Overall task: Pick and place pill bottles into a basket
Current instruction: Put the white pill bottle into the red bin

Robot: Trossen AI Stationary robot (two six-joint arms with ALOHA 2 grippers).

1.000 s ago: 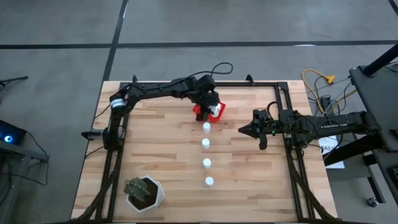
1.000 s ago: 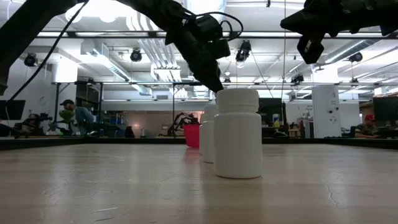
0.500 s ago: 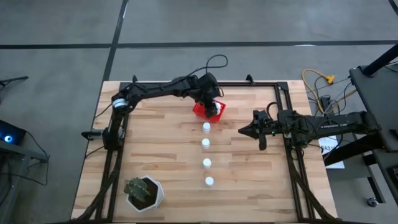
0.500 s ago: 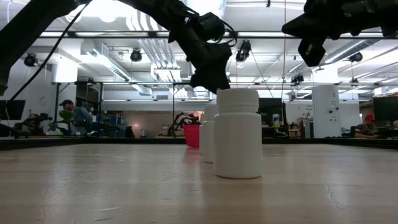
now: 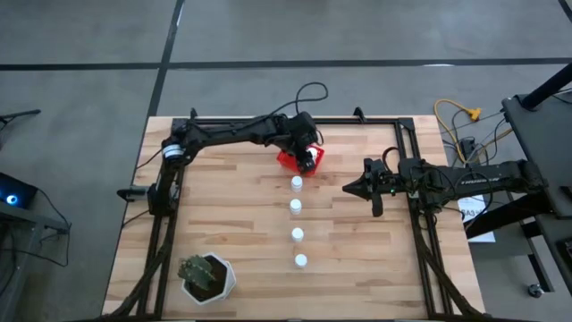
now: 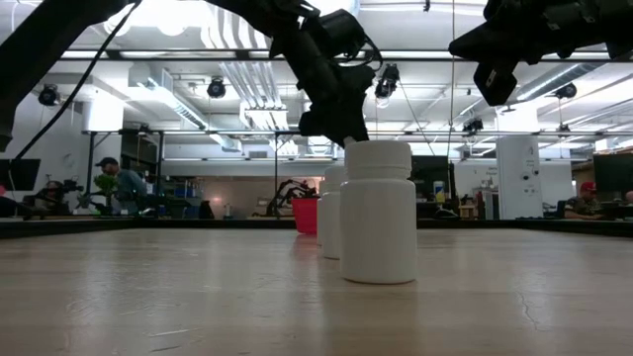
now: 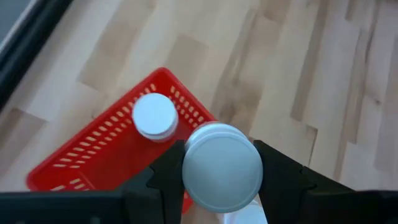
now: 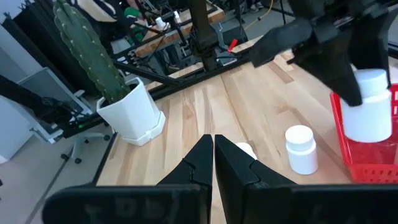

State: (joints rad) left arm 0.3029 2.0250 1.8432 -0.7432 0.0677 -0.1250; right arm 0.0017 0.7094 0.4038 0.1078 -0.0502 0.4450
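hovering at twelve o'clock on the counter (image 5: 223,224), the left gripper (image 5: 307,157) sits over the basket (image 5: 288,161). its wrist view shows jaws clamped on a pill bottle (image 7: 222,165) above the basket's rim (one bottle (image 7: 154,116) already inside); early release could topple it outside. the right gripper (image 8: 214,155), pinched shut and empty, waits at three o'clock.

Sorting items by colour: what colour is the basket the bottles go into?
Bright red, with slotted sides; the basket shows best in the left wrist view.
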